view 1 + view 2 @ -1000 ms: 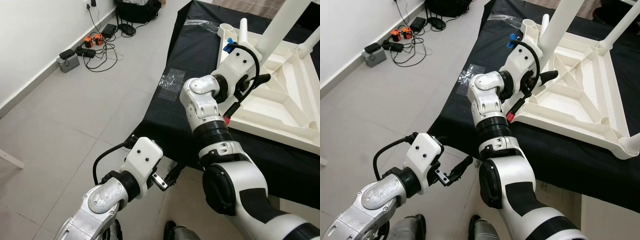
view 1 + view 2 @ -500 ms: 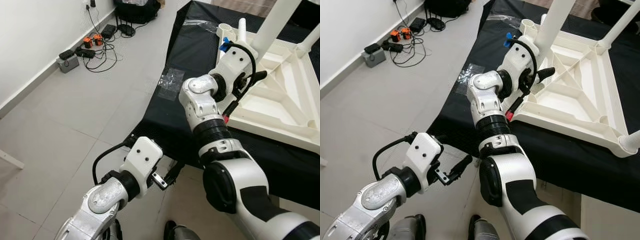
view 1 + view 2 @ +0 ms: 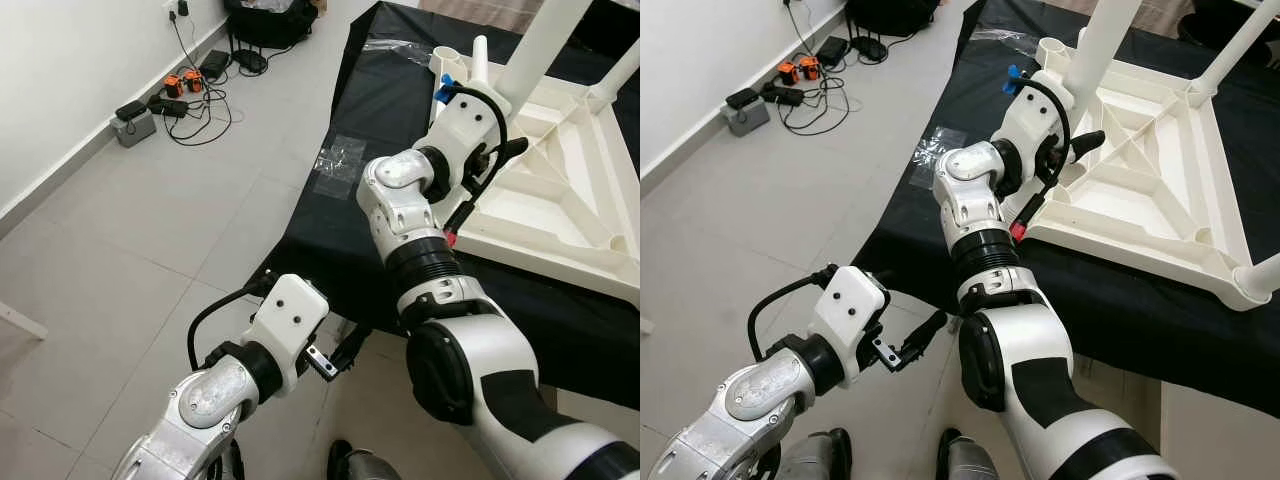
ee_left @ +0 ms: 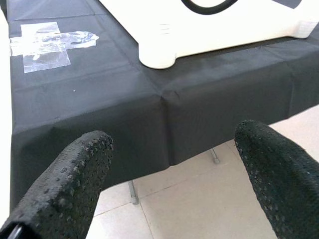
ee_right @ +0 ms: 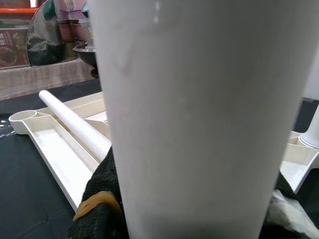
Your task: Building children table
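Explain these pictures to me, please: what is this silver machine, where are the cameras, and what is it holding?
It is a humanoid robot. Two pictures come from cameras in its head, looking down at its own arms; the other two come from cameras on its wrists. On a black cloth lies an upside-down white children's table. The right gripper is closed around one upright white leg, which its wrist camera sees up close. The left gripper hangs open and empty over the floor beside the cloth's edge. Cables lie by the wall.

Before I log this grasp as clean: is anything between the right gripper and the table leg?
Possibly. The right gripper is closed around the white table leg, which stands upright on the upturned tabletop; the wrist view shows its fingers against the leg, one with a yellow-orange band and the other with crumpled white material.
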Available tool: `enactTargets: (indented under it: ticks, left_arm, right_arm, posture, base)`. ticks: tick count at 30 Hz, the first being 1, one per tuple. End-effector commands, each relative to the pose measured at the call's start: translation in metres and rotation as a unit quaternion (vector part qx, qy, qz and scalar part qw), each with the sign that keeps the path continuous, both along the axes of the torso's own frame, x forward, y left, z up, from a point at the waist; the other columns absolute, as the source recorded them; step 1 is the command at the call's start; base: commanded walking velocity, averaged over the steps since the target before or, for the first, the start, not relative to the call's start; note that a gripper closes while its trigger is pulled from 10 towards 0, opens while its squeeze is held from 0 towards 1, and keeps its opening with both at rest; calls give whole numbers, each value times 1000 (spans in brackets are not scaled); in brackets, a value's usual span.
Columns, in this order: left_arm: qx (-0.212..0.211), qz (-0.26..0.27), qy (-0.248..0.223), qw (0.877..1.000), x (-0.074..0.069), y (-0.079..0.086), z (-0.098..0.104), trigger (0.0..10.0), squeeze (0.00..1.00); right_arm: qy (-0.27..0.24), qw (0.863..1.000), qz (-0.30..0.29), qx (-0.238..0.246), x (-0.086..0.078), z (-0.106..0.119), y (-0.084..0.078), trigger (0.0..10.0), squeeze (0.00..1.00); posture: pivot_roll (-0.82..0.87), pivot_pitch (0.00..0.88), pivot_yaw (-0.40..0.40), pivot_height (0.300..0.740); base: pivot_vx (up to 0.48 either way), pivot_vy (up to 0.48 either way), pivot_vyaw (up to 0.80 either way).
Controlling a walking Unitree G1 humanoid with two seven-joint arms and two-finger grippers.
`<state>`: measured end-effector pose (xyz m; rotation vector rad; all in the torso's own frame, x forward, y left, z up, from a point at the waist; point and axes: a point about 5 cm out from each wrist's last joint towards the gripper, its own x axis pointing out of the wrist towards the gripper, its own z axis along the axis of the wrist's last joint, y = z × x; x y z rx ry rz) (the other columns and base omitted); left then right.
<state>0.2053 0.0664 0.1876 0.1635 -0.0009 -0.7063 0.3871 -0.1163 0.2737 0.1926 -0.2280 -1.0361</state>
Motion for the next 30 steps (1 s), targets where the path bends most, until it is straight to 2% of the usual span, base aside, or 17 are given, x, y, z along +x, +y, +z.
enactTargets:
  ticks: [1,23,24,25,28,29,30]
  left_arm:
    - [4,-3,-2,1000,-2,-1,-1,10000,0]
    - [3,1,-4,1000,-2,0,-1,10000,0]
    - [4,1,-4,1000,-2,0,-1,10000,0]
    - [4,1,-4,1000,-2,0,-1,10000,0]
    - [4,1,-4,1000,-2,0,-1,10000,0]
    - [4,1,-4,1000,-2,-1,-1,10000,0]
    - [4,1,-4,1000,-1,-1,-1,10000,0]
  right_arm:
    - [79,997,0,11,2,-38,-10,10000,0]
    - [76,997,8,25,3,-36,-9,10000,0]
    - [74,997,9,27,3,-36,-9,10000,86]
    - [72,997,12,28,4,-35,-9,10000,1000]
    - [65,997,19,32,4,-34,-8,10000,976]
    - [59,997,24,34,5,-32,-8,10000,0]
    - [54,998,29,34,5,-31,-7,10000,0]
  posture:
    - [69,265,-100,740]
    - [69,265,-102,740]
    - [70,266,-102,740]
    - [70,266,-102,740]
    - [70,266,-102,740]
    - [70,266,-102,740]
    - [68,266,-101,740]
  base:
    - [0,0,0]
    - [0,0,0]
    - [0,0,0]
    - [0,0,0]
    - [0,0,0]
    - [0,0,0]
    - [0,0,0]
